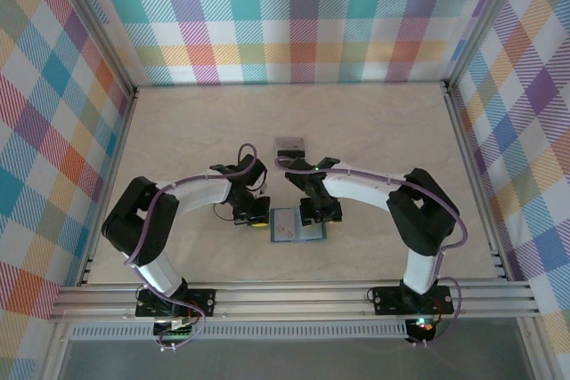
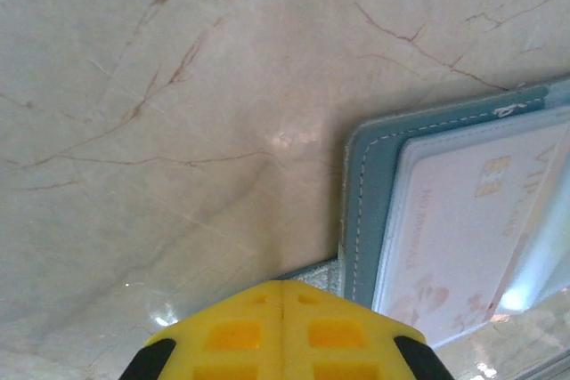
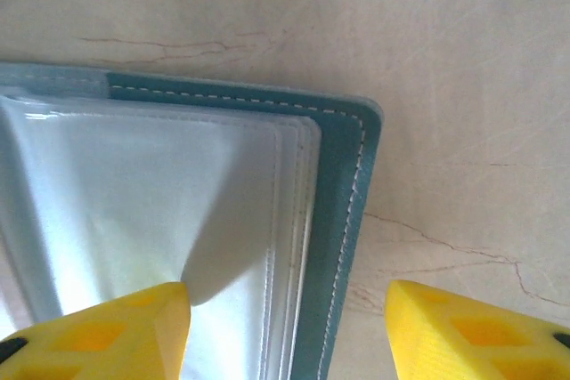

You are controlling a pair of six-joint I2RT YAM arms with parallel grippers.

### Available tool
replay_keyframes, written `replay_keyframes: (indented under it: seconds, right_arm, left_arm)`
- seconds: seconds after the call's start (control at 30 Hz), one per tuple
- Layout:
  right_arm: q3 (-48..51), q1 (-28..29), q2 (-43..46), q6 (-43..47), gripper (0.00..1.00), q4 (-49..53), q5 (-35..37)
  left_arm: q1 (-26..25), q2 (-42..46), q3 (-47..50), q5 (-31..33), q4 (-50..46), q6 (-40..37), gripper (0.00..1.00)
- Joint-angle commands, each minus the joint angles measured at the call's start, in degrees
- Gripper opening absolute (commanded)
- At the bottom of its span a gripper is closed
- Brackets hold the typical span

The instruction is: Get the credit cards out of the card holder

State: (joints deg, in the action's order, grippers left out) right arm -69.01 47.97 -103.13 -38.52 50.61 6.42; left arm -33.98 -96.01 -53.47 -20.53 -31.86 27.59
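The card holder (image 1: pixel 297 226) lies opened flat on the table (image 1: pixel 196 131), near the front edge, between the two grippers. The left gripper (image 1: pixel 252 218) is positioned just beside the holder's left edge; in the left wrist view its yellow fingers (image 2: pixel 240 335) are pressed together with no gap and nothing between them, so the tool is closed and empty. In that view, a light credit card (image 2: pixel 472 220) with a gold chip sits inside a clear sleeve of the holder's left panel. The right gripper (image 1: pixel 319 213) is positioned over the holder's right edge; the right wrist view shows its jaws apart, one finger (image 3: pixel 116 331) over the clear sleeves and the other over bare table, with the teal stitched border (image 3: pixel 343 220) between them and not clamped. A box or tray (image 1: pixel 289 145), grey with a dark part, stands on the table beyond the holder, apart from it
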Motion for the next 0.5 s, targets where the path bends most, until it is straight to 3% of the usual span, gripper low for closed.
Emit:
replay_keyframes:
  seconds: [0.0,0.47]
  right_arm:
    - [-0.15,-0.24,2.78,-0.23,0.61,0.81,-0.99]
    - [-1.94,-0.24,7.53,0.83,0.59,2.21,-1.54]
  left_arm:
    - [-0.38,2.71,-2.05,-1.25,-2.07,0.11,0.01]
    - [-2.98,1.6,-3.26,-2.48,0.62,3.06,0.01]
